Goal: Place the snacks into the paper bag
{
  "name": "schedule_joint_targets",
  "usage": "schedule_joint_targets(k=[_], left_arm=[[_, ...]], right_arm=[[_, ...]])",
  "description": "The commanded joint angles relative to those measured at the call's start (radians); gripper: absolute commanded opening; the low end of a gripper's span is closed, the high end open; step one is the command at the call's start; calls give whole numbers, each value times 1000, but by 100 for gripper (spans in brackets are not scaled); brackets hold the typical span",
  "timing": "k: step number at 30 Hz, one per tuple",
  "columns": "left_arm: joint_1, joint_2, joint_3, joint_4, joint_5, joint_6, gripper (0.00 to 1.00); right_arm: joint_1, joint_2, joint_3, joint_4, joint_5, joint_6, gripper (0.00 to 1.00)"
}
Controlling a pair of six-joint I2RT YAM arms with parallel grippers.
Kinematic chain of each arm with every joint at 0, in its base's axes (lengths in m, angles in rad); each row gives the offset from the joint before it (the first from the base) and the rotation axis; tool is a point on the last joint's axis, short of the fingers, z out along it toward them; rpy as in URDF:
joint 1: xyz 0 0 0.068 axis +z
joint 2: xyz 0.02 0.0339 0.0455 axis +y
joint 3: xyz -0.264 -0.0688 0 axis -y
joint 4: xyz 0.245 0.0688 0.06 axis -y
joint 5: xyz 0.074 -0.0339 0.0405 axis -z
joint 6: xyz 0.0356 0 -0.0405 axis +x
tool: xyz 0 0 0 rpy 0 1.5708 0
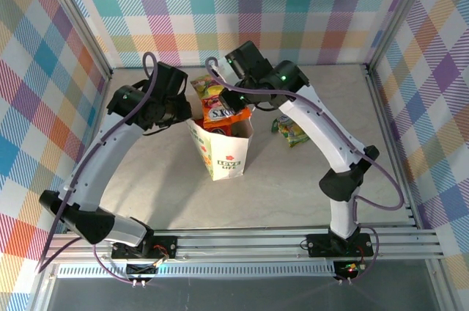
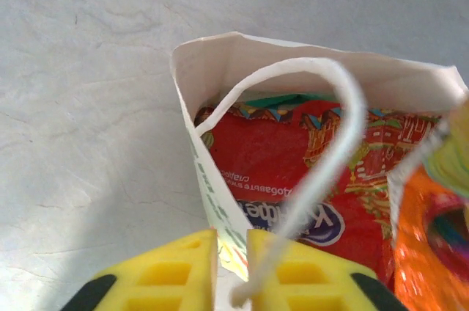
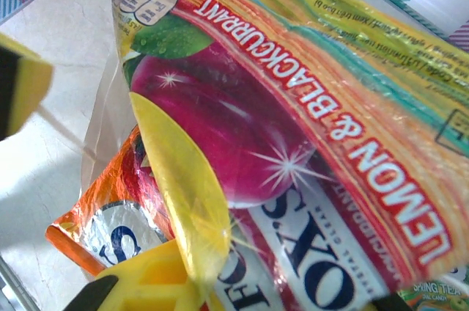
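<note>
While the left gripper (image 2: 233,267) is closing on one paper bag (image 2: 220,69), the right gripper (image 3: 249,289) clamps one lemon-blackcurrant packet (image 3: 242,127).

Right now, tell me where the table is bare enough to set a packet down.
Bare: the wide patch between the paper bag and the near rail; the far right corner beyond the green-yellow packet. Crowded: the bag's mouth, where the left pincer is closing on its rim and the right pincer holds the lemon-blackcurrant packet.

Paper bag (image 2: 220,58) matt paper; fruit-print packet (image 3: 242,135) glossy crinkled foil; table (image 2: 88,105) smooth matt.
</note>
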Motion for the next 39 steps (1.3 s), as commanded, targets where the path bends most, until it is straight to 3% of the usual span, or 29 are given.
schedule_joint_targets(k=[1, 8, 18, 27, 32, 39], left_arm=[[8, -21, -34, -29, -1, -4, 11], [12, -58, -77, -18, 11, 2, 5], [28, -111, -104, -20, 26, 13, 3], [43, -119, -141, 9, 62, 30, 3], [54, -117, -140, 16, 71, 33, 3], [72, -111, -130, 24, 96, 39, 3]], right_arm=[[9, 21, 62, 34, -9, -16, 0], [8, 55, 65, 49, 41, -35, 0], [8, 76, 73, 66, 70, -35, 0], [12, 99, 73, 26, -5, -44, 0], [31, 113, 64, -28, 12, -48, 0], [53, 58, -59, -27, -25, -35, 0]])
